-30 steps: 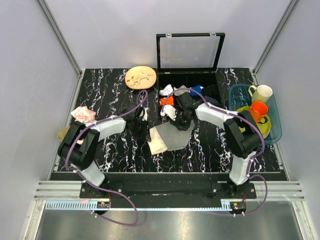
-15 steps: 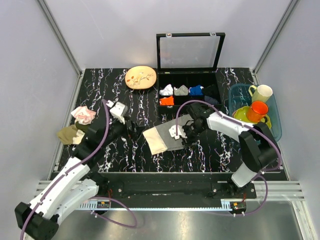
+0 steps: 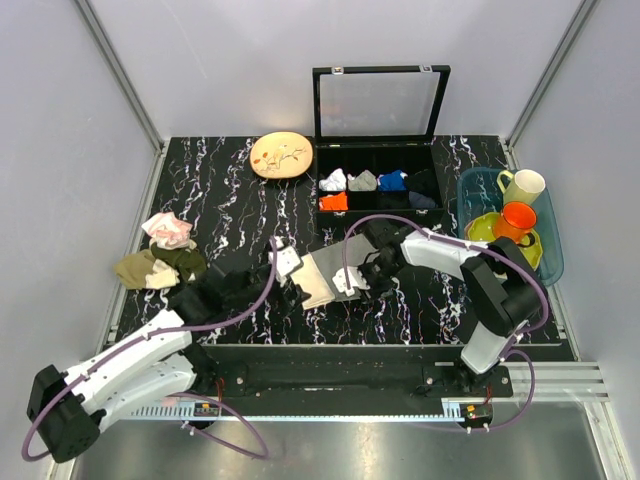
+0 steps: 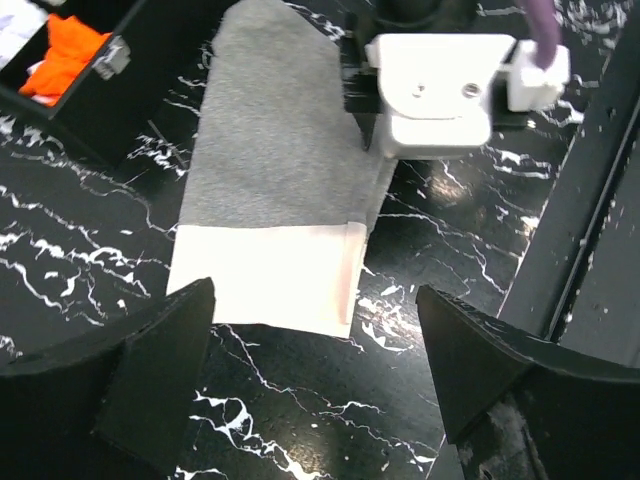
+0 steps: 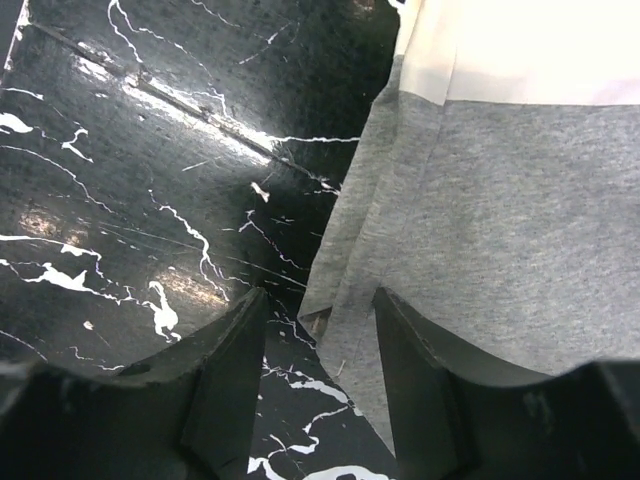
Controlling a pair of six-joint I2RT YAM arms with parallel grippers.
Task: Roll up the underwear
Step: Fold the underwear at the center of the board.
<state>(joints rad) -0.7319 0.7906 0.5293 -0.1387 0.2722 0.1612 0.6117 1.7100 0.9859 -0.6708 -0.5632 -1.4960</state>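
The underwear (image 3: 335, 270) lies flat on the black marble table, mid-grey with a cream band (image 4: 265, 275) at its left end. My left gripper (image 3: 293, 290) (image 4: 315, 312) hovers just short of that cream end. Its jaws are wide open, with the cream end and bare table in view between its fingers (image 4: 150, 365). My right gripper (image 3: 363, 286) (image 5: 320, 302) is low at the near long side of the underwear (image 5: 500, 200). It is open and straddles a folded-over grey edge; one finger (image 5: 430, 390) lies over the cloth and the other is on the table side.
A black compartment box (image 3: 378, 150) with rolled cloths stands behind, its lid up. A round plate (image 3: 281, 155) lies left of it. A blue basket (image 3: 548, 235) with cups is at the right. Pink-and-white (image 3: 167, 229) and olive-tan cloths (image 3: 155, 268) lie at the left.
The left arm swung out and its gripper rose from the cream end, opening wide. The right gripper moved from by the box down to the cloth's near edge.
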